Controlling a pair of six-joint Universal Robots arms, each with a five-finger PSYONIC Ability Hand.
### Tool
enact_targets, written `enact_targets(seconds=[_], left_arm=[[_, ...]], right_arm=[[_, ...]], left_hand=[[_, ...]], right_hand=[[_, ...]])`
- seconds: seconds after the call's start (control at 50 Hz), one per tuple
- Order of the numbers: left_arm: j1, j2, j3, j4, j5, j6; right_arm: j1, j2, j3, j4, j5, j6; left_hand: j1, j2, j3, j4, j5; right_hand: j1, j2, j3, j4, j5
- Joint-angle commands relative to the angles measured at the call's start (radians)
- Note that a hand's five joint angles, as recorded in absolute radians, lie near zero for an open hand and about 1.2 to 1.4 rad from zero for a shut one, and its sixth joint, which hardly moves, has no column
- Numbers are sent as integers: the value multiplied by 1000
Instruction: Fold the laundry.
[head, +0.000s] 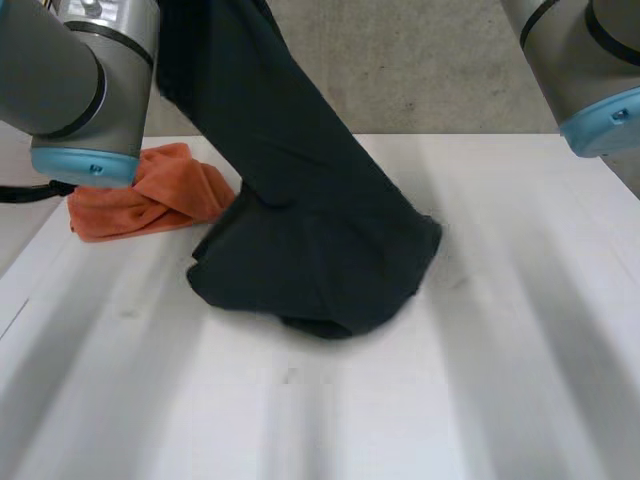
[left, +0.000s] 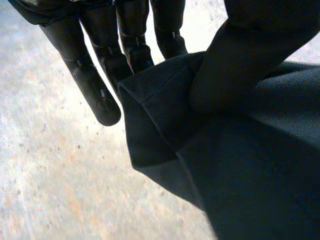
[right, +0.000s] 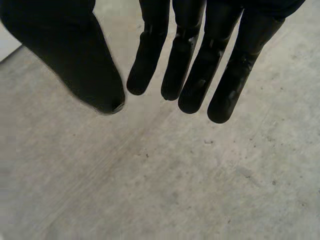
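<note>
While an orange cloth (head: 150, 205) lies bunched up by the left arm (head: 70, 80) on the white table (head: 520, 360), the dark cloth (head: 310, 250) hangs down from up high, its soft bottom end heaped mid-table. L hand (left: 92, 87) pinches its hemmed edge w/ thumb & fingers. R hand (right: 182, 60) has straight, loose fingers, holding nothing.

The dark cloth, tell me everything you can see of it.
The dark cloth is a plain, near-black woven fabric with a stitched hem. The left hand pinches a hemmed edge between thumb and fingers, lifting it, so it hangs taut and slanted down to the white table. Its lower part lies bunched there, next to a crumpled orange cloth.
</note>
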Motion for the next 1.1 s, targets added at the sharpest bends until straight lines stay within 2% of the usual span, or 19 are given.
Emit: enact_targets(seconds=[0.02, 0.04, 0.12, 0.2, 0.3, 0.52, 0.54, 0.58, 0.6, 0.62, 0.68, 0.74, 0.78, 0.88, 0.96, 0.98, 1.0, 1.06, 1.1], left_arm=[[-55, 131, -278, 21, 12, 29], [-55, 145, -306, 26, 18, 38], [-61, 217, -427, 47, 78, 83], [-81, 294, -518, 43, 135, 112], [-90, 363, -612, 50, 159, 124], [-91, 367, -632, 50, 153, 124], [-91, 367, -630, 50, 153, 124], [-91, 366, -624, 50, 153, 124], [-91, 366, -622, 50, 153, 126], [-91, 364, -619, 50, 153, 124], [-91, 360, -606, 50, 153, 124], [-88, 351, -593, 50, 152, 124], [-84, 337, -586, 50, 150, 124], [-79, 305, -572, 50, 147, 123], [-79, 285, -572, 50, 148, 123], [-79, 281, -572, 50, 148, 123], [-79, 277, -572, 50, 148, 123], [-79, 263, -569, 50, 148, 124], [-79, 258, -566, 50, 148, 124]], right_arm=[[-7, -36, 265, 80, -80, -5], [-12, -31, 283, 84, -91, -5], [-47, 10, 332, 119, -141, -5], [-58, 67, 336, 231, -207, -5], [-54, 148, 348, 387, -287, -35], [-46, 279, 411, 420, -276, -150], [-46, 283, 408, 416, -272, -155], [-46, 283, 402, 398, -252, -155], [-50, 274, 401, 362, -218, -149], [-56, 266, 406, 337, -197, -143], [-57, 212, 450, 245, -96, -124], [-57, 127, 532, 226, -56, -130], [-57, 15, 625, 231, -55, -143], [-50, -146, 841, 346, -118, -244], [-34, -194, 1013, 490, -221, -331], [-8, -215, 1067, 524, -279, -342], [11, -226, 1088, 530, -310, -342], [54, -266, 1130, 527, -374, -342], [54, -277, 1123, 513, -373, -336]], left_hand=[[265, 199, 207, 196, 231], [265, 199, 207, 196, 231], [265, 199, 207, 196, 231], [265, 199, 207, 196, 231], [265, 199, 207, 196, 231], [265, 199, 207, 196, 231], [265, 199, 207, 196, 231], [265, 199, 207, 196, 231], [265, 199, 207, 196, 231], [265, 199, 207, 196, 231], [265, 199, 207, 196, 231], [265, 199, 207, 196, 231], [265, 199, 207, 196, 231], [265, 199, 207, 196, 231], [265, 199, 207, 196, 231], [265, 199, 207, 196, 231], [265, 199, 207, 196, 231], [265, 199, 207, 196, 231], [265, 199, 207, 196, 231]], right_hand=[[-609, -752, -759, -760, -773], [-693, -837, -844, -845, -857], [-693, -837, -844, -845, -857], [-693, -837, -844, -845, -857], [-693, -837, -844, -845, -857], [-693, -837, -843, -844, -857], [-526, -670, -677, -678, -690], [-22, -166, -173, -174, -186], [518, 374, 368, 367, 354], [528, 385, 378, 377, 364], [529, 385, 378, 377, 365], [529, 385, 378, 377, 365], [529, 385, 378, 377, 365], [529, 385, 378, 377, 365], [529, 385, 378, 377, 365], [529, 385, 378, 377, 365], [390, 246, 240, 239, 226], [-369, -513, -520, -521, -533], [-430, -574, -581, -582, -594]])
